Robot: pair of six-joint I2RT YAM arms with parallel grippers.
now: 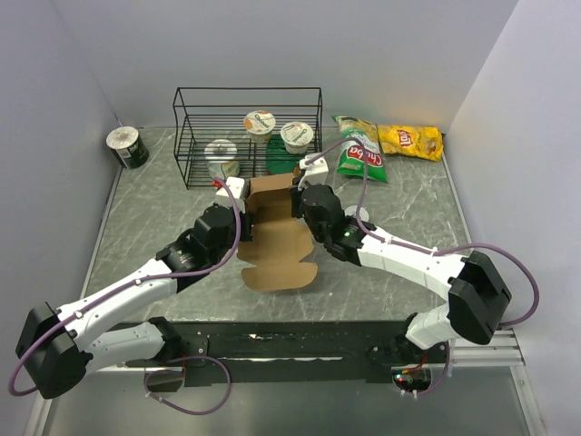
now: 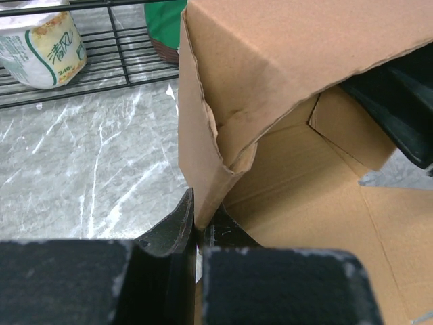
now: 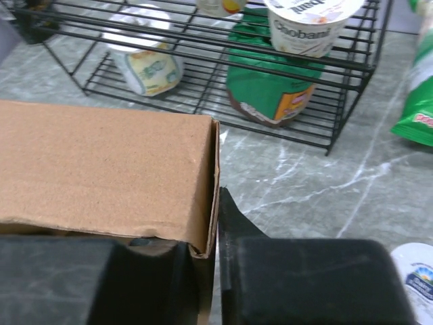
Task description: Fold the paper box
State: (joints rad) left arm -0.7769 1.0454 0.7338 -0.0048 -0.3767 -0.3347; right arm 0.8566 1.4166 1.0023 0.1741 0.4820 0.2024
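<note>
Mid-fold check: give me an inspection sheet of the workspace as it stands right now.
Surface: grey marbled table, white-veined.
Job's things: brown cardboard paper box, partly folded, far end raised, near flaps flat.
Clutter: black wire rack holding white yogurt cups; dark cup far left; green snack bag and yellow snack bag far right.
Grippers: left gripper shut on the box's left side; right gripper shut on its right side.
Cables: purple cables run along both arms.
Surroundings: plain pale walls.
</note>
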